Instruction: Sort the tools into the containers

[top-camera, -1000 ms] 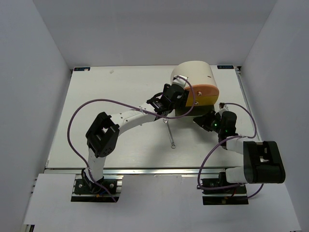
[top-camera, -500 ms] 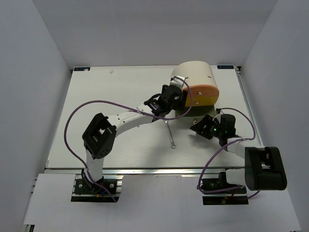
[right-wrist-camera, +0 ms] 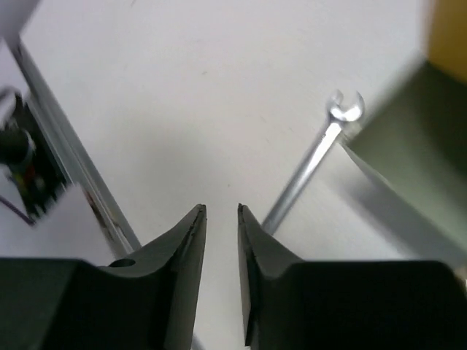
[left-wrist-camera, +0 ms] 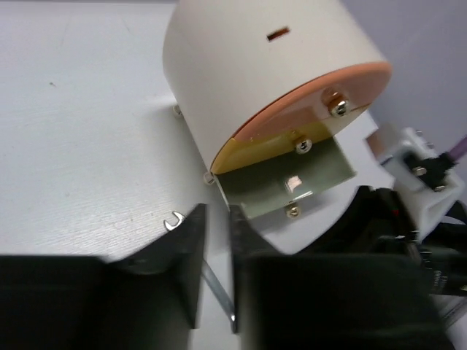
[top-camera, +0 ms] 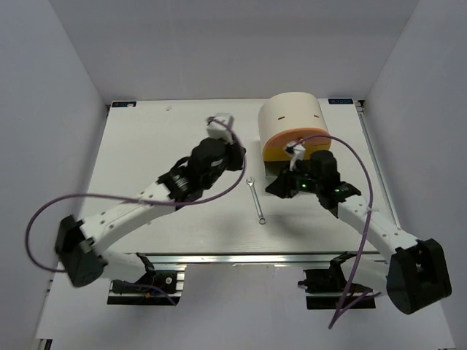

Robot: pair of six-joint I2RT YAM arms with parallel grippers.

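The pale beige drum box (top-camera: 292,113) stands at the back right, its orange-yellow front (top-camera: 295,144) facing me. In the left wrist view the box (left-wrist-camera: 248,65) has an olive drawer tray (left-wrist-camera: 281,182) sticking out under the studded front. The silver wrench (top-camera: 257,200) lies flat on the table. My left gripper (top-camera: 239,159) hovers left of the box, its jaws nearly together and empty (left-wrist-camera: 217,210), with the wrench (left-wrist-camera: 174,221) on the table beneath. My right gripper (top-camera: 276,186) sits in front of the box, jaws nearly together and empty (right-wrist-camera: 221,209), with the wrench (right-wrist-camera: 314,157) just ahead. No screwdrivers are in view.
White walls close in the table on the left, back and right. The metal rail (top-camera: 219,257) runs along the near edge and shows in the right wrist view (right-wrist-camera: 66,160). Purple cables loop off both arms.
My left gripper has drawn back from the box front to the left, the arm swinging out low and left. My right gripper has moved left, in front of the box, near the wrench.
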